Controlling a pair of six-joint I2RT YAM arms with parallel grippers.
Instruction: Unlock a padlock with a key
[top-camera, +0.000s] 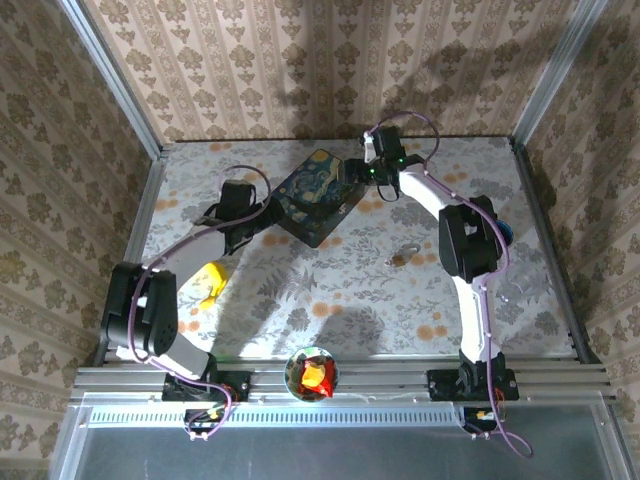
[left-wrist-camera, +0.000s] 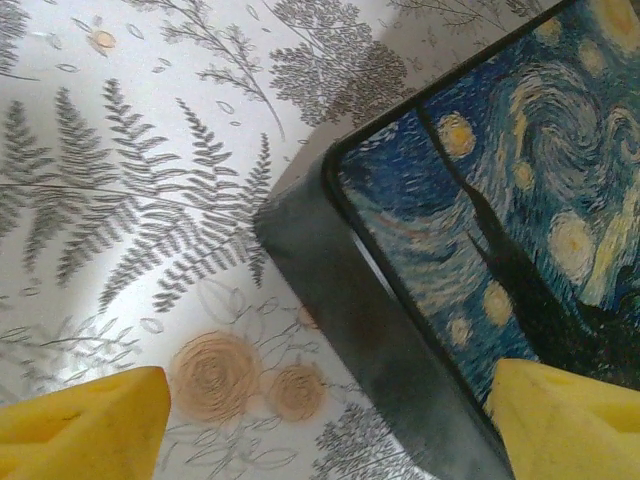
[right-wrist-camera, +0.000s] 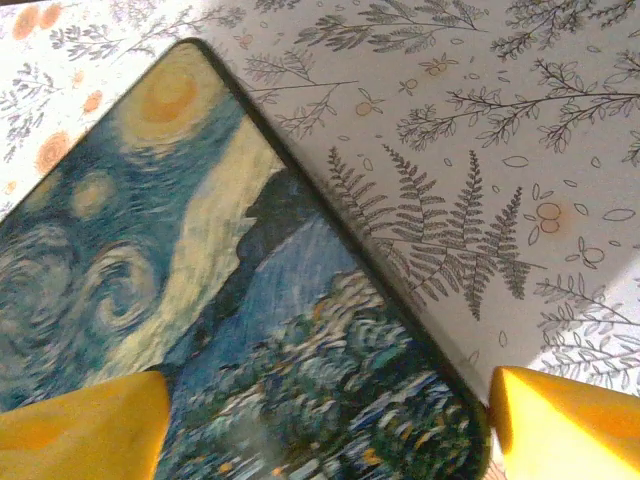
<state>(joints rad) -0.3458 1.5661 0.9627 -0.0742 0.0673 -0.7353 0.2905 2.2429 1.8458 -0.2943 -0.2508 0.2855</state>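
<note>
Straddling the painted box (top-camera: 318, 198) with left jaws released at its 9 o'clock corner and right jaws released at 1 o'clock, probably bracing it; leaving padlock (top-camera: 400, 257) lying ungripped on bench (top-camera: 350, 300), 4 o'clock of the box.
</note>
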